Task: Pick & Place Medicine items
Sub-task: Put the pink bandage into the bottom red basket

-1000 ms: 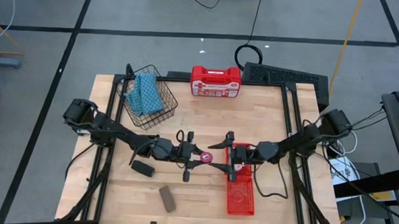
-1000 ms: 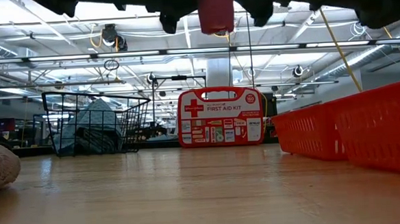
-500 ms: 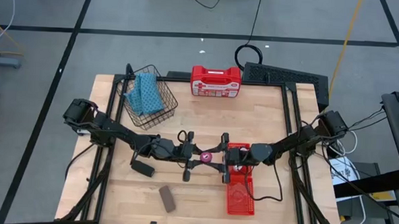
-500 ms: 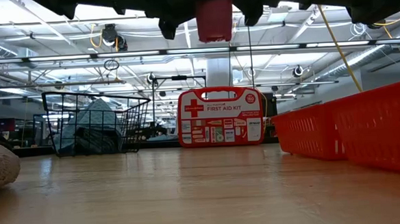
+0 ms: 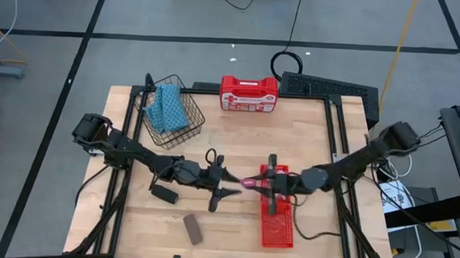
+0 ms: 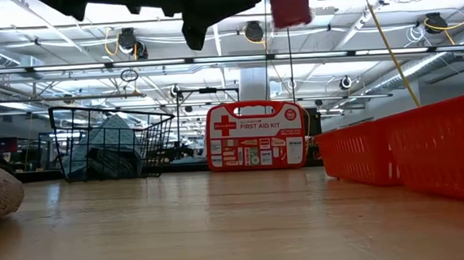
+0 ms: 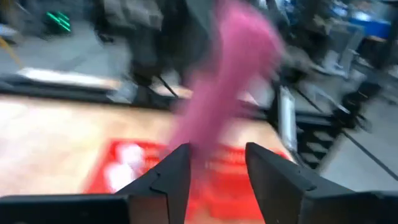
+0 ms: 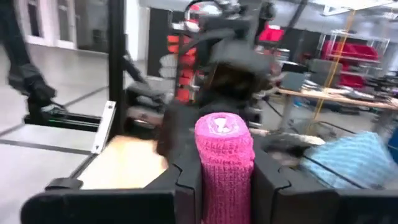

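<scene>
The pink piece is held in the air by my right gripper, which is shut on it just left of the red basket. In the right wrist view the piece stands between the fingers. My left gripper is open and empty, a little to the left of the pink piece, and its wrist view shows the piece beyond its fingertips. The black piece and the brown piece lie on the table. White round things lie in the red basket. My right gripper pinches the pink piece between its two fingers, on its opposite sides. The fingers come level from the table's right side and lie along the piece. Its free end sticks out past the fingertips toward the left gripper. It is lifted clear of the table.
A wire basket with the blue cloth stands at the far left. The red first-aid case stands upright at the far edge, also in the low view. Bare wood lies between them and along the near edge.
My right gripper has closed on the pink piece. The piece is still between the two grippers, near the red basket.
</scene>
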{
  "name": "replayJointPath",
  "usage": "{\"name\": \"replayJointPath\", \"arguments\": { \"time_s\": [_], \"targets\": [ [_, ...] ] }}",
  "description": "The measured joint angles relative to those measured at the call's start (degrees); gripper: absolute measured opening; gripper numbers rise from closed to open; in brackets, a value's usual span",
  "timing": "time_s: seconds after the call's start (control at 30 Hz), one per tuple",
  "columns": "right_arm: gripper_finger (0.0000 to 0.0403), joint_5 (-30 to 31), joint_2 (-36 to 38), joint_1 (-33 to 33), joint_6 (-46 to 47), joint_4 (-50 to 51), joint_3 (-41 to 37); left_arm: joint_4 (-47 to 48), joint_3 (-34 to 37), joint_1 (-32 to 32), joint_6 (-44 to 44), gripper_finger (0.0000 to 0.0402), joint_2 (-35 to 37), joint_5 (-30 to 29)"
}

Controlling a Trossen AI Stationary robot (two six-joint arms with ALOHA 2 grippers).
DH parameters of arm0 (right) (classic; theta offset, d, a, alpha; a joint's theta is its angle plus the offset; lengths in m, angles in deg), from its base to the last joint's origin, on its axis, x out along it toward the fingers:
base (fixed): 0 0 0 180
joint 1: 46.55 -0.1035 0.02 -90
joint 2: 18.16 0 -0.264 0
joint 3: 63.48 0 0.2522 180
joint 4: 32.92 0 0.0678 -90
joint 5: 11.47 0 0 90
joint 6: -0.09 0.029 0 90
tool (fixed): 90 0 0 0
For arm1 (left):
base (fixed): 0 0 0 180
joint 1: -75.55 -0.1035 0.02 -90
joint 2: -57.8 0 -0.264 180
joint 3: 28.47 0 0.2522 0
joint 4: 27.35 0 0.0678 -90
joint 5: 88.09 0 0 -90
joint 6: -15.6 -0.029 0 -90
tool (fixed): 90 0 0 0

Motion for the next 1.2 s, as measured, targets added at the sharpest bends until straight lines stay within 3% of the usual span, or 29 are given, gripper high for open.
{"name": "replayJointPath", "arguments": {
  "time_s": [0.1,0.33,0.63,0.83,1.0,1.2],
  "targets": [
    [0.0061,2.8,5.3,-3.4,2.4,6.6,0.0,1.5,0.2,0.6,-0.1,0.0173,-0.1,1.0],
    [0.0061,3.1,11.9,-13.5,25.3,20.0,0.0,2.3,0.2,0.3,-0.1,0.0188,-0.1,0.5],
    [0.0061,23.2,5.4,-27.6,48.4,24.0,0.0,2.6,0.2,-0.9,-0.2,0.0179,-0.1,0.4],
    [0.0061,33.2,-1.3,-32.3,63.3,24.2,0.0,2.5,0.2,-1.3,-0.2,0.0163,-0.1,0.3],
    [0.0061,34.3,-5.8,-32.3,74.7,23.9,0.0,2.5,0.1,-1.6,-0.2,0.0152,-0.1,0.3],
    [0.0067,28.6,-6.2,-31.9,76.9,23.8,0.0,2.9,0.1,-1.8,-0.2,0.0148,-0.1,0.3]
  ]
}}
